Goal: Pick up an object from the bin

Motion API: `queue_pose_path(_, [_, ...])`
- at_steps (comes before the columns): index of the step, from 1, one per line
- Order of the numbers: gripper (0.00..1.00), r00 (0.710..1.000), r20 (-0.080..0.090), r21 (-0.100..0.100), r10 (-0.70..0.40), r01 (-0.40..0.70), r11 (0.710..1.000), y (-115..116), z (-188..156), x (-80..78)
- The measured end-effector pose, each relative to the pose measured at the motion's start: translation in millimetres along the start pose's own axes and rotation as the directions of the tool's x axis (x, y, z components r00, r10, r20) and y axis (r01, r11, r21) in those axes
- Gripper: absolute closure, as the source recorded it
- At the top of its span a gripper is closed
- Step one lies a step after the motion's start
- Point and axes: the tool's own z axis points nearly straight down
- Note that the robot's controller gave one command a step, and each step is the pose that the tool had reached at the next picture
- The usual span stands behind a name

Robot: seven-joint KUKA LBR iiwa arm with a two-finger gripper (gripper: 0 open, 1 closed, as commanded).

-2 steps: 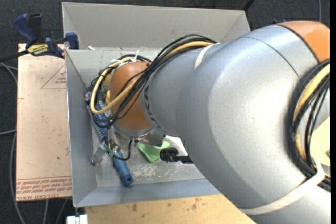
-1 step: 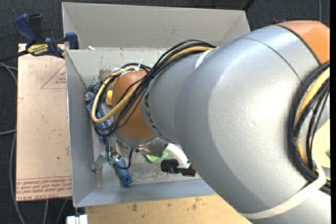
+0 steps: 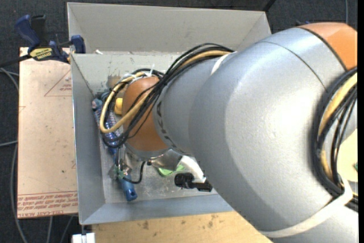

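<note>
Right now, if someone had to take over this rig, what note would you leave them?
Tool: low in the left half of the bin, under the orange cover; open or shut cannot be told.
Things: a blue piece lies just below the tool near the bin's lower-left corner; a green piece and a black piece lie to its right. The arm hides the rest.
Done: the arm is down in the bin; nothing is seen held.
Left: grasp one thing and lift it out.
</note>
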Motion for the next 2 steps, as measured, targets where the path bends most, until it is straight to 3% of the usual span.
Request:
queue_pose_path(1, [1.00,1.000,0.000,-0.001,0.001,-0.001,1.000,-1,-7,-0.5])
queue_pose_path(2, [1.00,1.000,0.002,-0.004,0.000,0.000,1.000,-1,-58,-1.4])
